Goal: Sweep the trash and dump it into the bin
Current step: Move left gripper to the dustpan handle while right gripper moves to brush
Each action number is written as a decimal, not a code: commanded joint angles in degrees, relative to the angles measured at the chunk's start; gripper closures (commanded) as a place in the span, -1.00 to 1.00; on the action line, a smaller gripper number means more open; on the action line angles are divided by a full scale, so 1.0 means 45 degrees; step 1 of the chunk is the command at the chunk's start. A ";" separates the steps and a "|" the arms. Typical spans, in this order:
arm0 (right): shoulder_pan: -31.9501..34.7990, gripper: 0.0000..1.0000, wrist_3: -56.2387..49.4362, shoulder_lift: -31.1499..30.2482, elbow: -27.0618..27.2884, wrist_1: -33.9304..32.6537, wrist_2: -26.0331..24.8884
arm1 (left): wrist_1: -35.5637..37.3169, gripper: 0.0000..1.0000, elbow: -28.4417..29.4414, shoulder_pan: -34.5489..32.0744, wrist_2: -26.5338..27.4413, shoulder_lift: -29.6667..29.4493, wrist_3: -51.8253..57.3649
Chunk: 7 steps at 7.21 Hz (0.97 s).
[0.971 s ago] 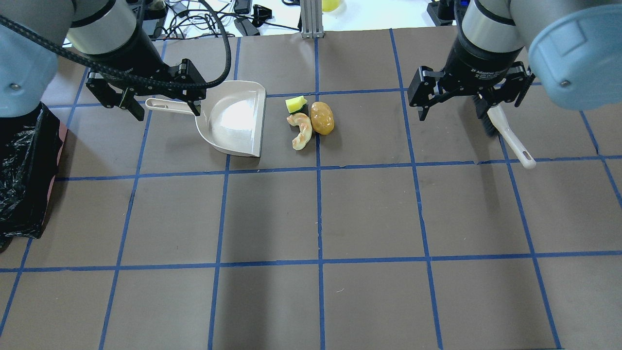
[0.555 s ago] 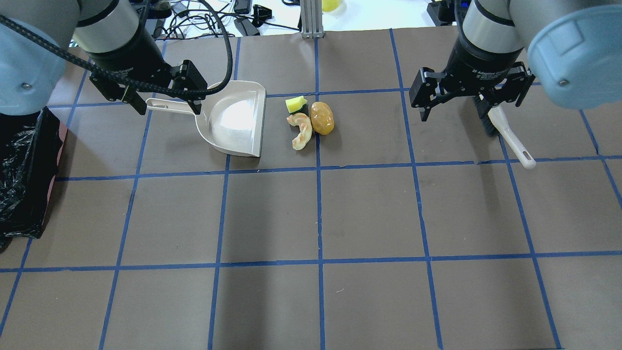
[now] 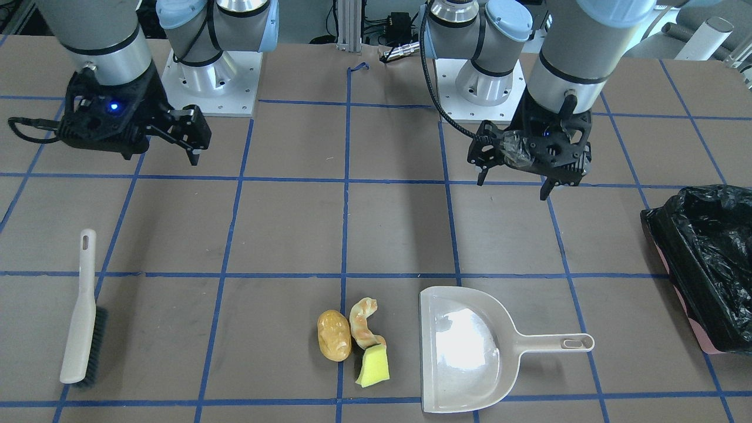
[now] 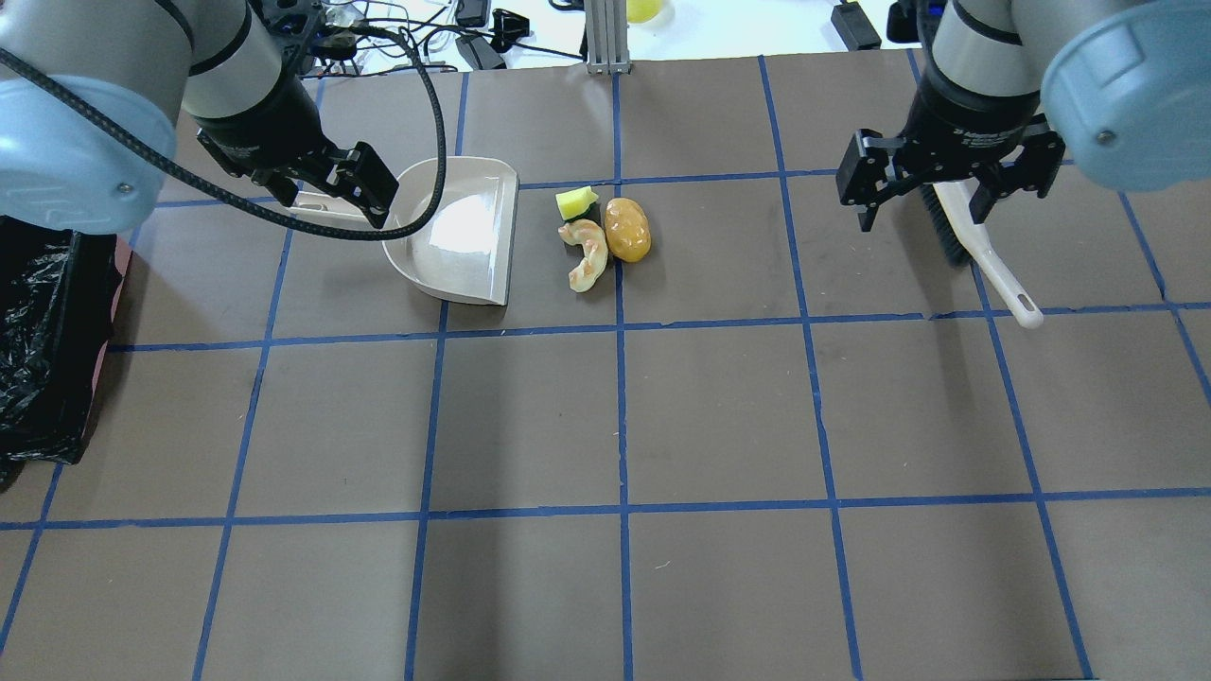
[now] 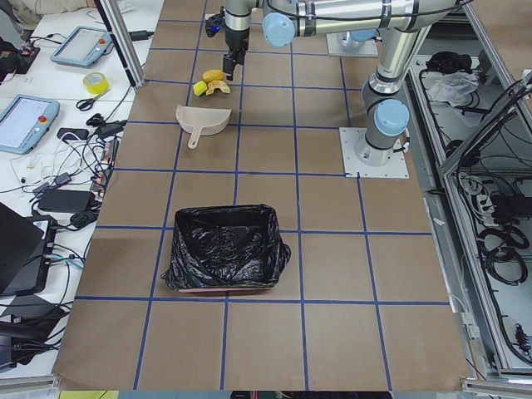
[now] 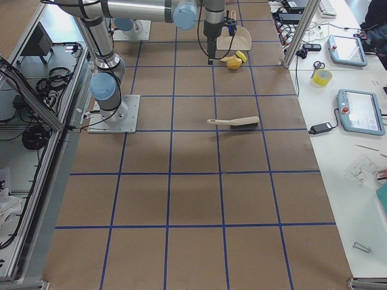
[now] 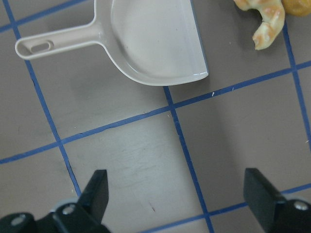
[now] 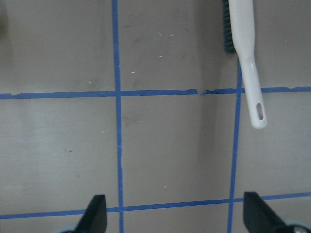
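Broadly, the desk (image 4: 719, 407) is laid out for a two-armed sweep. The bin (image 5: 181, 264) sits by the edge at the robot's left end, probably so the pan-side arm can reach it; only the left side view shows its lined mouth whole, while overhead crops it. The left arm (image 4: 246, 104) hangs over the handle of the dustpan (image 4: 464, 236) and the right arm (image 4: 984, 85) over the brush (image 4: 989, 265) toward the right end. Both sets of jaws are spread wide and grasp nothing, as each wrist view confirms. The dustpan lies near the far edge with its open lip facing the trash, likely so a short push loads it. Overhead its handle is hidden by the arm, but the front-facing view shows it in full. The potato-like lump (image 4: 627, 230), twisted strip (image 4: 588, 255) and yellow wedge (image 4: 575, 202) huddle just beside that lip.
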 commanded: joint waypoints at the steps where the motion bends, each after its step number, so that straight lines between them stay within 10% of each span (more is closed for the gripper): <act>1: -0.1552 -1.00 -0.3065 0.0240 -0.0003 -0.0786 -0.0152 | 0.0447 -0.94 -0.0186 0.1012 -0.0050 -0.0698 0.4729; 7: -0.2984 -1.00 -0.6609 0.2193 0.2336 -0.5102 0.0239 | 0.3174 -1.00 0.0068 0.1954 0.0048 -0.3785 1.0801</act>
